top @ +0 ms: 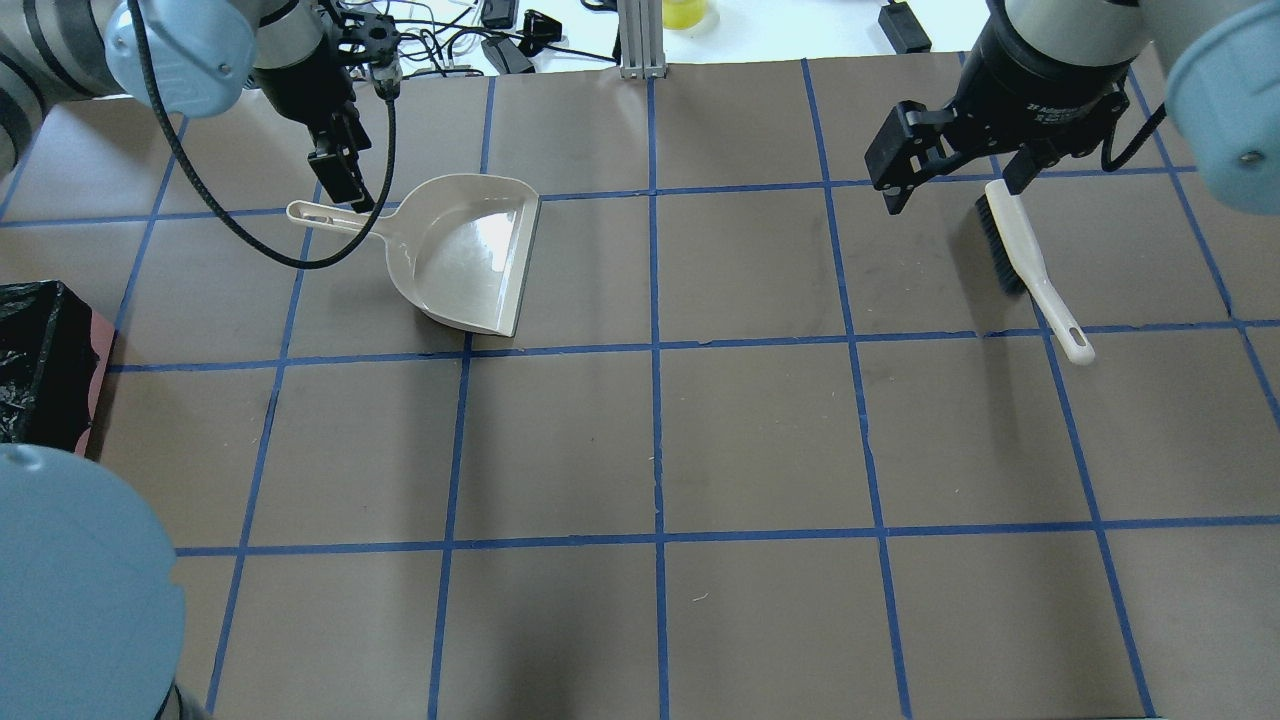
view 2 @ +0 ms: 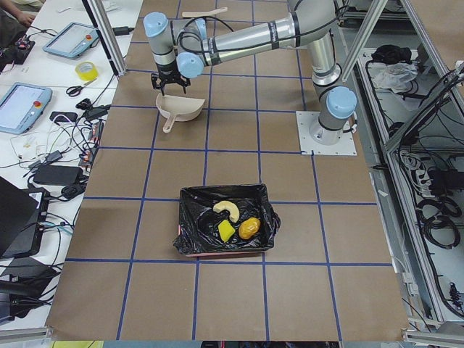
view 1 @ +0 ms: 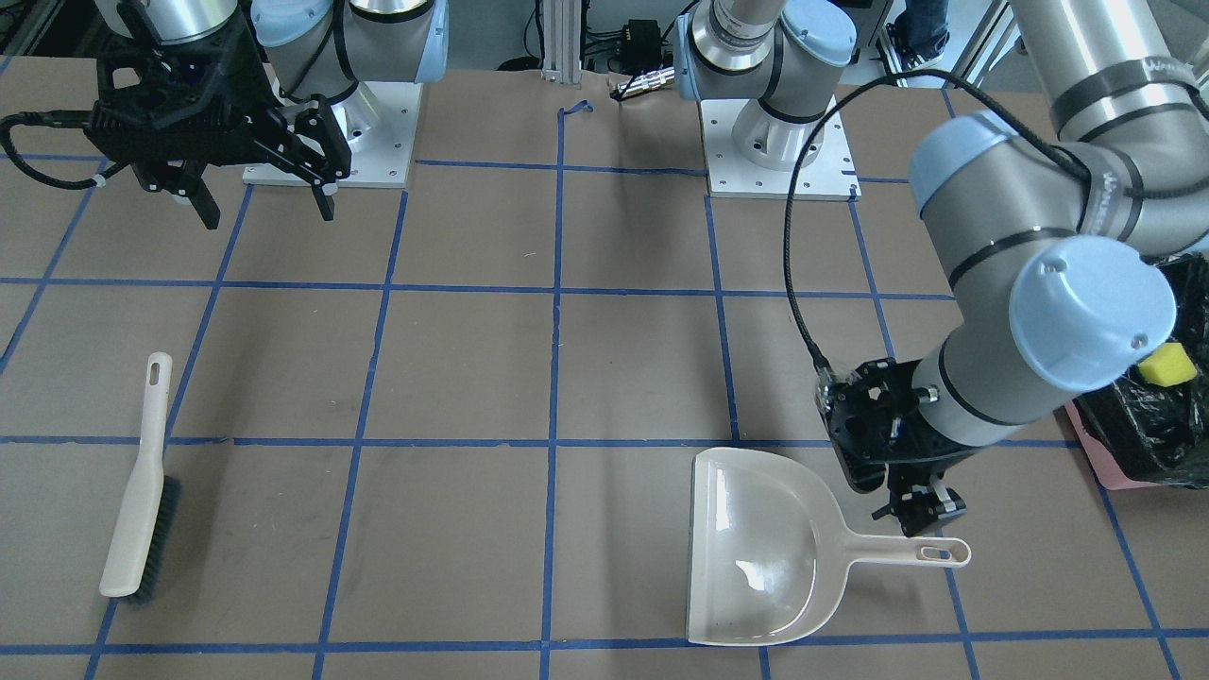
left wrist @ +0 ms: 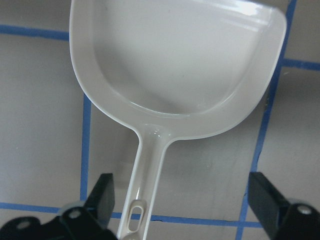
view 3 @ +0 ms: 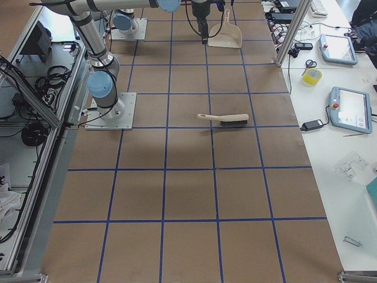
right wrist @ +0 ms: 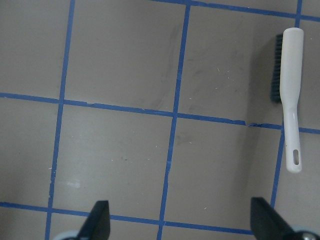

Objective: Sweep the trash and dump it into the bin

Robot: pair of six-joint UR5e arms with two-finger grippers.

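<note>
Left gripper and right gripper both released; all 3 pieces of trash in the bin.

You see the left gripper's fingers spread wide on either side of the dustpan handle, not touching it; the dustpan lies flat on the table; the right gripper hangs with jaws wide apart above the table, the brush lying apart from it; the orange-brown lump, yellow wedge and cream slice lie inside the bin, well apart from the dustpan.

Beige dustpan, beige brush, taped table
</note>
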